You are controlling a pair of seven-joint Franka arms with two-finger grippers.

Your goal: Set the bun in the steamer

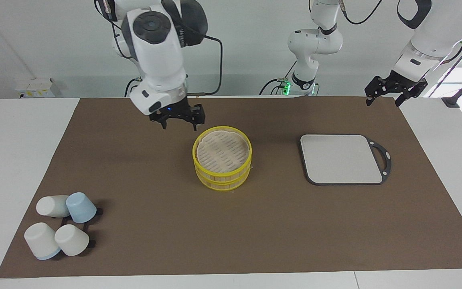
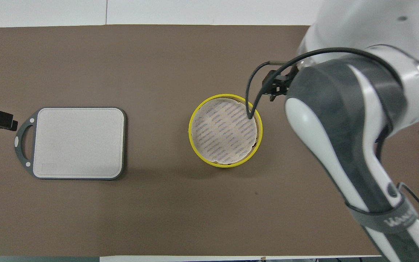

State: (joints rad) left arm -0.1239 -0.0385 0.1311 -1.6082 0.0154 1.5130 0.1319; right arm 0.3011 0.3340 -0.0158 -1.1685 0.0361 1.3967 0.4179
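Centrally on a desk covered by a brown mat stands the steamer, a round two-tier bamboo basket with bright yellow rims, its pale woven lid lying flat on top. No bun can be seen in either view, so where it lies cannot be told. The right pincer hangs in the air over bare mat beside the steamer, toward the right arm's end of the desk, its fingers spread apart and holding nothing. The left pincer waits raised over the mat at the left arm's end, also spread apart and empty. A grey square board with a dark handle lies flat between the steamer and that end. Four upturned cups, three white and one pale blue, cluster at the mat's corner farthest from the robots at the right arm's end.
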